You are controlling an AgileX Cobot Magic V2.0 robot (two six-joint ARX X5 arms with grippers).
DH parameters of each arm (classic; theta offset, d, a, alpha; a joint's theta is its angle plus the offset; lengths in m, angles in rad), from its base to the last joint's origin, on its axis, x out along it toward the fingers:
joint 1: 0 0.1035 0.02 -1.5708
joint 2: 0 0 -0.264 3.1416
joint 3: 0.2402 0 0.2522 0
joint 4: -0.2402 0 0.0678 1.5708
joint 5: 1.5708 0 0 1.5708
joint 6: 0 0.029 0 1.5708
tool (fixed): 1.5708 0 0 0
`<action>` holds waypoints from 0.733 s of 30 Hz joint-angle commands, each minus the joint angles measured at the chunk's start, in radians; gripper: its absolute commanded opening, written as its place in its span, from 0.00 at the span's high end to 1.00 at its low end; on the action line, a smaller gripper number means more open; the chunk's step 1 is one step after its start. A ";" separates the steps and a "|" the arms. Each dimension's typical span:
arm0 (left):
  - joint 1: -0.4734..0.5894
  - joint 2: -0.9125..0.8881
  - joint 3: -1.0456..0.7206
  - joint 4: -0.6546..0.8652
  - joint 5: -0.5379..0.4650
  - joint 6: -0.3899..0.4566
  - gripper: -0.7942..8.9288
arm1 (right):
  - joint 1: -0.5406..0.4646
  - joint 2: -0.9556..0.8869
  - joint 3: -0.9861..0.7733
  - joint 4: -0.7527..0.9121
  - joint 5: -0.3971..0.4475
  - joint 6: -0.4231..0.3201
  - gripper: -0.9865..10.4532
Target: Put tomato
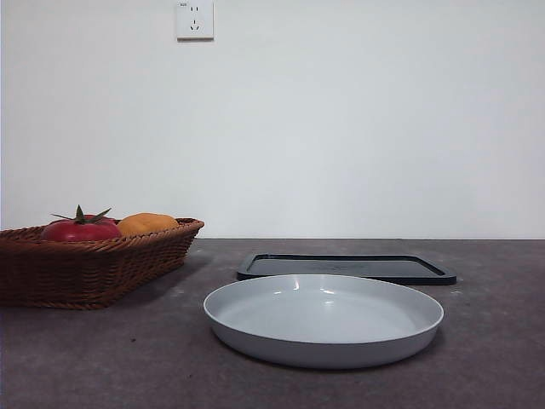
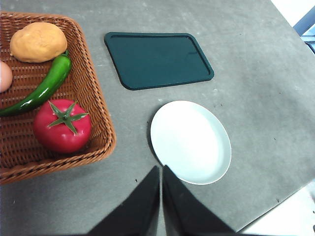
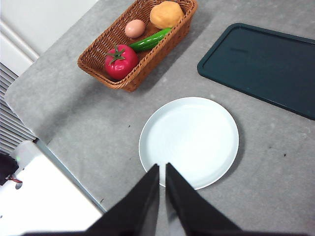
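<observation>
- White plate [image 1: 324, 319] sits out in the open on the grey table [image 1: 494, 358]. I'm using it as the anchor for everything else.
- Dark green tray [image 1: 345, 267] lies flat just behind the plate, close to it but not touching as far as I can see.
- Brown wicker basket [image 1: 94, 264] is off to one side of the plate, clearly apart from it.
- Inside the basket, at the end farthest from the plate, there's an orange-yellow bread roll [image 2: 38, 42].
- A long green pepper [image 2: 44, 88] lies diagonally across the middle of the basket.
- A pale pinkish egg [image 3: 135, 28] sits beside the pepper.
- Wall socket [image 1: 194, 19] high up on the white wall, well behind the plate.
</observation>
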 commanded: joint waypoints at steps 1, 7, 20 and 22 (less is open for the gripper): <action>-0.002 0.006 0.020 0.008 0.002 0.021 0.91 | 0.006 0.005 0.019 0.005 -0.003 -0.015 0.90; -0.002 0.005 0.020 0.009 0.002 0.017 0.71 | 0.006 0.005 0.019 0.005 -0.003 -0.014 0.80; -0.002 0.011 0.020 0.014 -0.014 0.018 0.43 | 0.006 0.005 0.019 0.005 0.000 -0.010 0.52; -0.002 0.019 0.020 0.020 -0.041 0.019 0.43 | 0.006 0.005 0.019 0.005 0.000 -0.010 0.52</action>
